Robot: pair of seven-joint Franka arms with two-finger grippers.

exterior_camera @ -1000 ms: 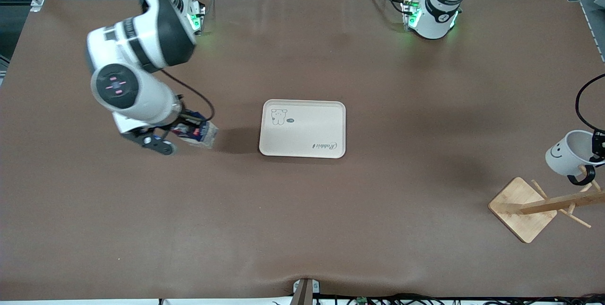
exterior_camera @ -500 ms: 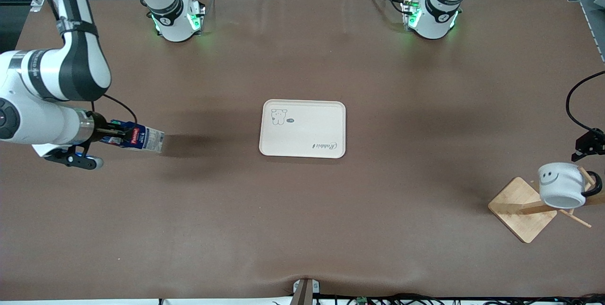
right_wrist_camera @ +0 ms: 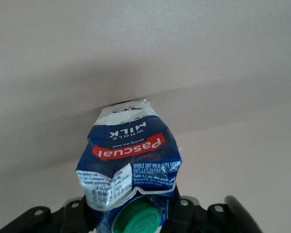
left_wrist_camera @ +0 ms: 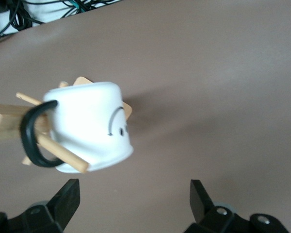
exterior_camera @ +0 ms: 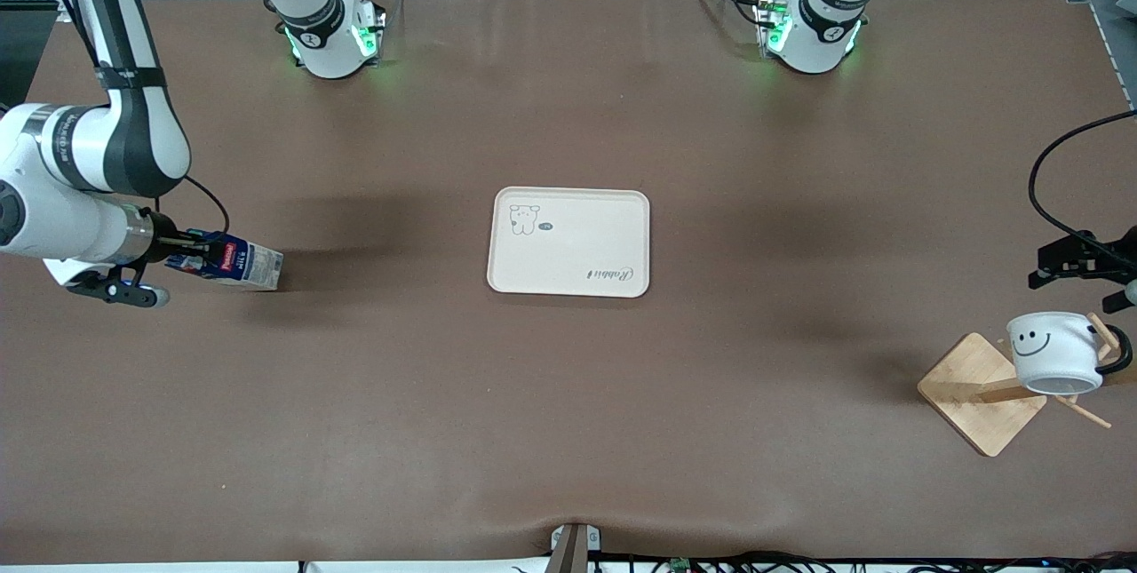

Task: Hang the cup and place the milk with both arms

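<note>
The white cup (exterior_camera: 1053, 351) with the smiley face hangs by its black handle (exterior_camera: 1116, 353) on a peg of the wooden rack (exterior_camera: 981, 391) at the left arm's end of the table. My left gripper (exterior_camera: 1079, 266) is open and empty, apart from the cup. In the left wrist view the cup (left_wrist_camera: 89, 126) hangs on the peg (left_wrist_camera: 63, 154) ahead of the open left gripper (left_wrist_camera: 134, 204). My right gripper (exterior_camera: 191, 255) is shut on the dark blue milk carton (exterior_camera: 233, 260), held upright low over the table. The right wrist view shows the milk (right_wrist_camera: 131, 160) and its green cap (right_wrist_camera: 140, 218).
A cream tray (exterior_camera: 577, 244) with a small bear drawing lies at the middle of the table, between the two grippers. Black cables hang from the left arm near the rack.
My left gripper let go of the cup, which now hangs on the rack, and drew away from it. My right arm carried the milk away from the tray toward its own end of the table.
</note>
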